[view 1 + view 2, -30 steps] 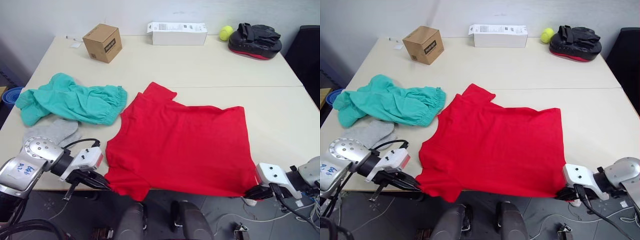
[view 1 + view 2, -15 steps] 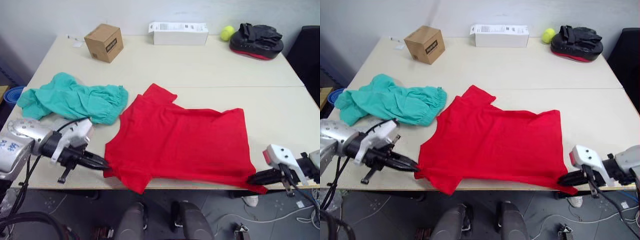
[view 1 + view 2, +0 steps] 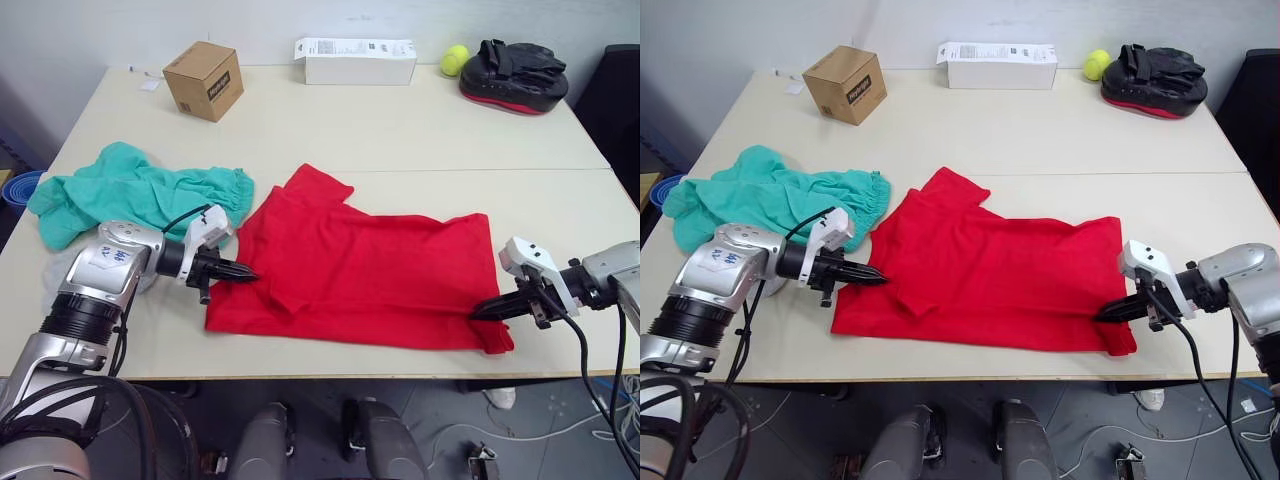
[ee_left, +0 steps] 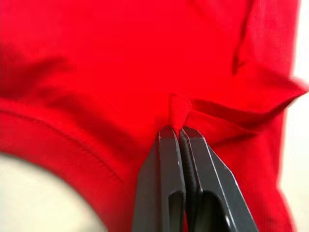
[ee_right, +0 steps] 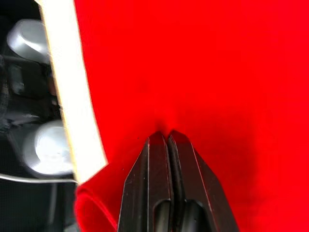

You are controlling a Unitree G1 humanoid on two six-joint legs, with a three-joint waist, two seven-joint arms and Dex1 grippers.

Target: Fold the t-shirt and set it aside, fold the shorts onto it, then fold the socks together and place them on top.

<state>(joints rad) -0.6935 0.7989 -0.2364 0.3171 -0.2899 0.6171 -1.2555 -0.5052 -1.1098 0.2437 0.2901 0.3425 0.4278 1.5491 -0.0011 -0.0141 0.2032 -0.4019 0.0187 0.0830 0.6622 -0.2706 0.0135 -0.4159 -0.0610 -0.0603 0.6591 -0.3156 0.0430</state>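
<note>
T-shirt (image 3: pixel 370 280) lies spread on the desk (image 3: pixel 400 130), near front edge. Vs 1 s ago, its front hem no longer hangs off the desk edge: both bottom corners have been carried inward, so the cloth now sits fully on the desk w/ a doubled strip along the front.

Left gripper (image 3: pixel 243 273) has moved in from the desk's front edge and now sits over the shirt's left side, fingers (image 4: pixel 171 159) pressed together on a pinch of red cloth; a fold ridge runs from there. Right gripper (image 3: pixel 484 311) likewise moved in from off the desk edge to the shirt's front right corner, fingers (image 5: pixel 164 159) closed on red cloth; the corner is rolled under just beside it.

Shorts (image 3: pixel 140 195) lie bunched on the desk's left part, same spot as before, touching the shirt's left sleeve area. Socks: mostly hidden behind left arm, can't place them well.

At the far edge, unchanged: cardboard box (image 3: pixel 204 81), white box (image 3: pixel 355 61), tennis ball (image 3: pixel 454 60), black-and-red pad (image 3: pixel 514 72).
</note>
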